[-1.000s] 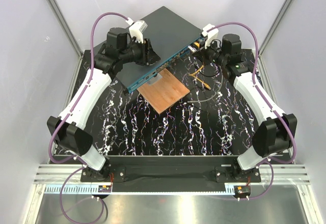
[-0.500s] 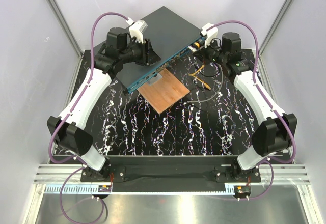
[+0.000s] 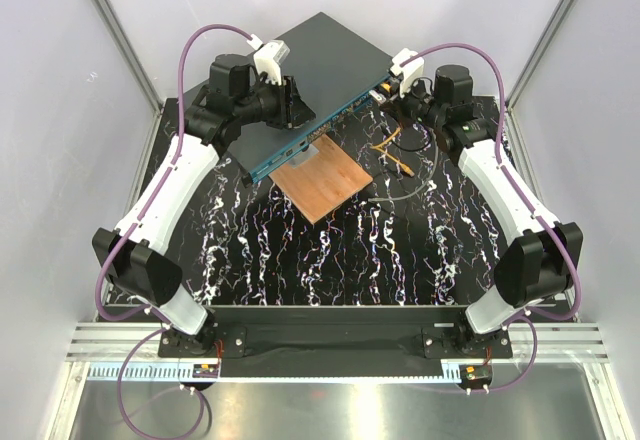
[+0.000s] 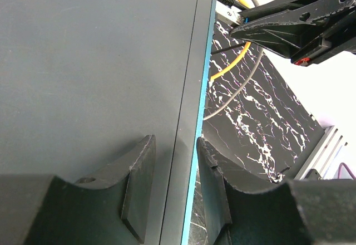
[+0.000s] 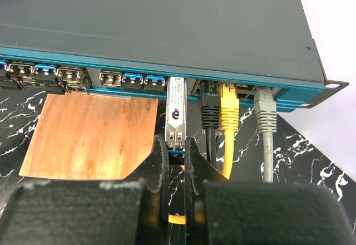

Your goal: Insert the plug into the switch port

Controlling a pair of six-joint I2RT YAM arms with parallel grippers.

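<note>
The switch (image 3: 325,60) is a wide, flat, dark box lying diagonally at the back, its teal front face (image 5: 139,67) lined with small square ports. My left gripper (image 3: 293,108) straddles the box's front edge (image 4: 192,145), part open, not clamped on it. My right gripper (image 5: 176,145) is shut on the back end of a silver plug (image 5: 176,108). The plug's front end sits in a switch port (image 5: 176,81), just left of three plugged cables. In the top view the right gripper (image 3: 392,95) is at the box's right end.
A copper-brown square plate (image 3: 320,182) lies on the black marbled table in front of the switch, left of the plug (image 5: 89,136). Black (image 5: 209,114), yellow (image 5: 228,111) and grey (image 5: 266,114) cables are plugged in to the right. Loose yellow cable (image 3: 395,145) trails across the table.
The right gripper has crept a little left toward the switch's front face with the plug. The left arm has not moved.
</note>
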